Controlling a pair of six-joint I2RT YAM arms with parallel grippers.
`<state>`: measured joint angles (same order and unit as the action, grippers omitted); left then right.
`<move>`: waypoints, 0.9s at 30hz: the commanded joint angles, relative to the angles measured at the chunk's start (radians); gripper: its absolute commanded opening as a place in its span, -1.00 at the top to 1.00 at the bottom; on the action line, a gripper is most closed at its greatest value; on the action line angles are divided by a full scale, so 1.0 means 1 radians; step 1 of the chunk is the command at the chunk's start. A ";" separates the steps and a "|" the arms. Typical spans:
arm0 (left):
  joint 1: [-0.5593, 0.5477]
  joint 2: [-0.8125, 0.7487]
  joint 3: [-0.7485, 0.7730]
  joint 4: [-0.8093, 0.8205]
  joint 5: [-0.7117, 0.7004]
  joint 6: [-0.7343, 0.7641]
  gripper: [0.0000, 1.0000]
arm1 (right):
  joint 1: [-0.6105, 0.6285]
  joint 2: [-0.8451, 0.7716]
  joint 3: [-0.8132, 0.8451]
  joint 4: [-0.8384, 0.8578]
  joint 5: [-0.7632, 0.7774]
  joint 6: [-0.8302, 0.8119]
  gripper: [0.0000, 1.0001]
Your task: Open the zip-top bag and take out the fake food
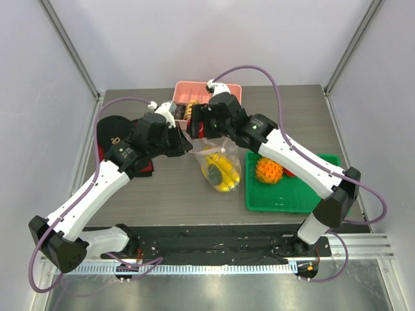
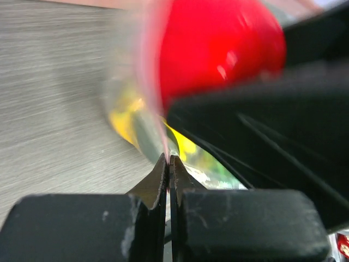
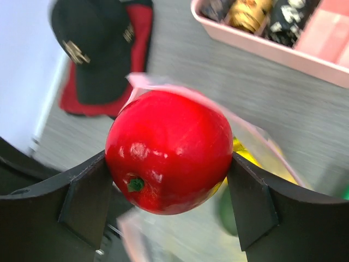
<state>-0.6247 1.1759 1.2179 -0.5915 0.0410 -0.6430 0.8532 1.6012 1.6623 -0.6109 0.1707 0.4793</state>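
Note:
The clear zip-top bag [image 1: 220,167] hangs open at the table's middle with the yellow banana [image 1: 224,170] and a dark green shape inside. My left gripper [image 1: 187,146] is shut on the bag's pinkish rim [image 2: 161,131]. My right gripper [image 1: 198,124] is shut on a red round fruit [image 3: 169,150], held just above the bag's mouth; the fruit also shows in the left wrist view [image 2: 218,46]. The orange pineapple [image 1: 269,170] and another red fruit [image 1: 289,172] lie in the green tray [image 1: 285,201].
A pink bin [image 1: 194,91] with dark and brown items stands at the back behind the grippers. A black cap on a red cloth [image 1: 113,133] lies at the left. Grey walls enclose the table on three sides.

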 commanded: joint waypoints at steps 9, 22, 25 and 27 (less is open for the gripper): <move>-0.001 -0.010 0.025 0.007 -0.028 0.045 1.00 | -0.032 -0.024 0.073 0.163 -0.261 0.245 0.97; 0.014 0.002 0.094 -0.030 -0.171 0.069 1.00 | -0.088 -0.280 -0.070 0.129 -0.522 0.188 0.97; 0.017 -0.013 0.089 -0.033 -0.188 0.069 1.00 | -0.086 -0.362 -0.085 0.045 -0.343 0.159 0.97; 0.019 -0.021 0.091 -0.034 -0.184 0.075 1.00 | -0.088 -0.408 -0.078 -0.088 -0.107 0.139 0.97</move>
<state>-0.6136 1.1805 1.2713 -0.6277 -0.1078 -0.5915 0.7673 1.2881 1.5814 -0.5358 -0.2287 0.6697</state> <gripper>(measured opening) 0.003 0.808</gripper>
